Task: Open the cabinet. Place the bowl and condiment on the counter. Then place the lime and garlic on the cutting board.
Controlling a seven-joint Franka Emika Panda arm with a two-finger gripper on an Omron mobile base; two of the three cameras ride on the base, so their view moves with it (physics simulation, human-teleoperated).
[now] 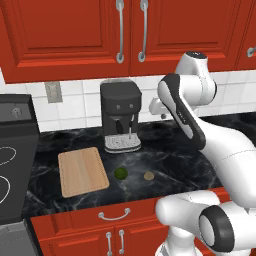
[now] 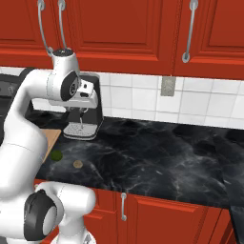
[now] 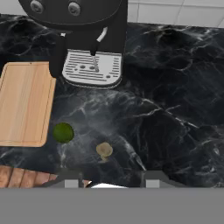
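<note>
The red wall cabinet (image 1: pixel 75 35) has both doors shut, its long silver handles (image 1: pixel 120 30) side by side. On the black counter (image 1: pixel 170 155) lie the green lime (image 1: pixel 120 173) and the tan garlic (image 1: pixel 148 175), apart from each other, just right of the bare cutting board (image 1: pixel 82 171). My gripper (image 3: pixel 113 180) hangs well above the counter, right of the coffee machine, open with nothing between its fingers. In the hand view the lime (image 3: pixel 63 132) and garlic (image 3: pixel 104 149) lie below it. The bowl and the condiment are out of view.
A black coffee machine (image 1: pixel 121 115) stands against the tiled wall behind the board. A stove (image 1: pixel 12 160) borders the counter on the left. Lower red cabinets and a drawer (image 1: pixel 114 216) run under the counter's front edge. To the right stretches bare counter (image 2: pixel 157 157).
</note>
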